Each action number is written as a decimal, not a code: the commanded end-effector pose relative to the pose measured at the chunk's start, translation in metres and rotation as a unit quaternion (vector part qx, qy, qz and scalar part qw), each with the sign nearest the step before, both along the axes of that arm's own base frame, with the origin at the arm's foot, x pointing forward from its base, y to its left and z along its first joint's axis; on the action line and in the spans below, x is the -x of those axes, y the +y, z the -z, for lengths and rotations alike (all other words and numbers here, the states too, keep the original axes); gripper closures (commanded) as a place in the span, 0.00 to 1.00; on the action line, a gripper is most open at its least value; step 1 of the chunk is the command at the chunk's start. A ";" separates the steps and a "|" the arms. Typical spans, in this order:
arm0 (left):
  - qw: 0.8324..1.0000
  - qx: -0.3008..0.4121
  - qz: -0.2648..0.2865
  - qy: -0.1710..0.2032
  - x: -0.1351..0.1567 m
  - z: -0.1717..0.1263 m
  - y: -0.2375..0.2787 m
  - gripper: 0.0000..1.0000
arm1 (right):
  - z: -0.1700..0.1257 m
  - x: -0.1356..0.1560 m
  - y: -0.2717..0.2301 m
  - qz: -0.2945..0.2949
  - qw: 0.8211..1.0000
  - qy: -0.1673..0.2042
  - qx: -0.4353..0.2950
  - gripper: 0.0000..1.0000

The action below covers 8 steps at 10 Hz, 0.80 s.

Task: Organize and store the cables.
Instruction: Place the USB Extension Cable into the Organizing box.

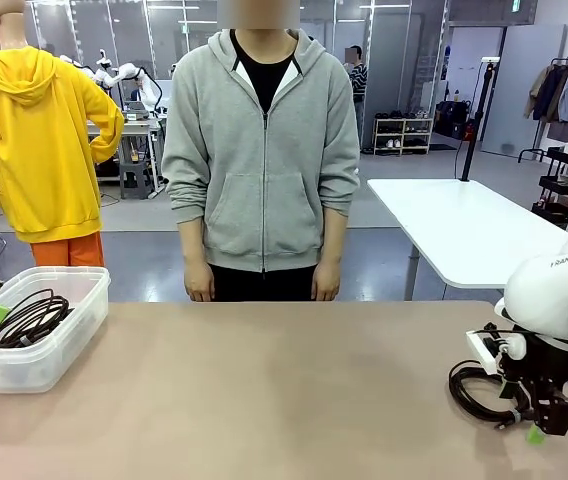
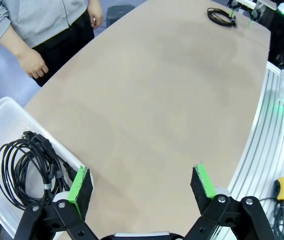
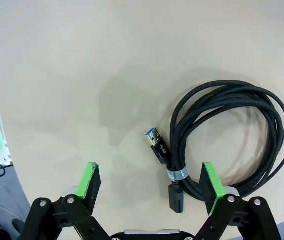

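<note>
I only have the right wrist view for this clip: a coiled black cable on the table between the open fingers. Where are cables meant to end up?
Observer: A clear plastic bin stands at the table's left end, near the left hand.
Operator: Anything in it already?
Observer: Yes, one coiled black cable lies inside.
Operator: Is the left hand holding anything?
Observer: No, it is open over bare table.
Operator: And the person?
Observer: The person stands at the far side, arms down, touching nothing.
</note>
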<state>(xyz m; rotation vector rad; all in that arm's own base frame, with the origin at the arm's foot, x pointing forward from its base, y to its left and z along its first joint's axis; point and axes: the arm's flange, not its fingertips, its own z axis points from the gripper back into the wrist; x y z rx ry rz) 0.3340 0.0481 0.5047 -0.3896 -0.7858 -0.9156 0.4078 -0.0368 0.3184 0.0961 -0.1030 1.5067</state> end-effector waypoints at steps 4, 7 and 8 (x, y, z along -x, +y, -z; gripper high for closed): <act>1.000 -0.009 -0.007 0.003 -0.002 -0.004 -0.001 0.00 | 0.027 -0.003 -0.010 0.009 1.000 -0.004 0.000 0.00; 1.000 -0.009 -0.007 0.003 -0.002 -0.004 -0.001 0.00 | 0.029 -0.001 -0.010 0.001 1.000 -0.011 0.005 0.80; 1.000 -0.009 -0.007 0.003 -0.002 -0.004 -0.001 0.00 | 0.030 -0.001 -0.009 -0.003 1.000 -0.010 0.007 1.00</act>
